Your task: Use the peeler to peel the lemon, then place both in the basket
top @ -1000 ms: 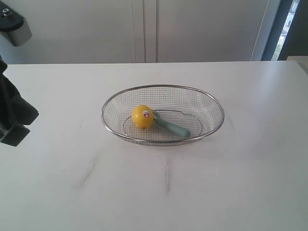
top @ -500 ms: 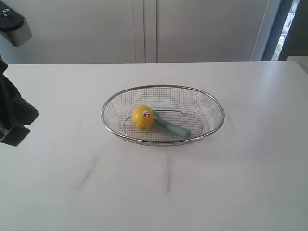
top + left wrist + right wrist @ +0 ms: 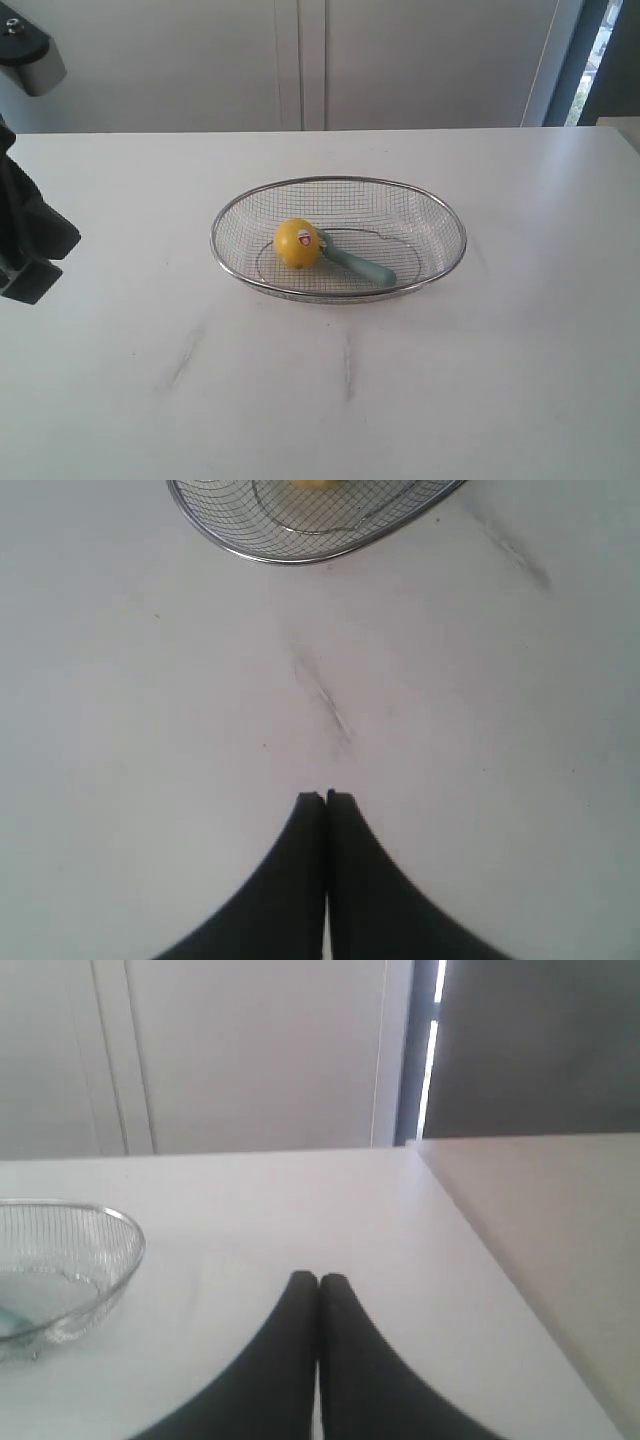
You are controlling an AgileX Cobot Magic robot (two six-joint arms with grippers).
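The yellow lemon [image 3: 297,243] with its red-and-white sticker lies inside the wire-mesh basket [image 3: 440,215], left of centre. The teal peeler [image 3: 358,263] lies beside it in the basket, its head touching the lemon. The left wrist view catches the basket's rim [image 3: 290,558] and a sliver of the lemon [image 3: 312,484]. My left gripper [image 3: 326,798] is shut and empty over the bare table, well away from the basket. My right gripper [image 3: 319,1279] is shut and empty too, with the basket [image 3: 120,1260] off to one side. Only dark left arm parts [image 3: 25,245] show in the exterior view.
The white table [image 3: 400,400] carries faint grey scuff marks [image 3: 185,352] in front of the basket. Its right edge [image 3: 500,1260] runs close by the right gripper. White cabinet doors [image 3: 300,60] stand behind the table.
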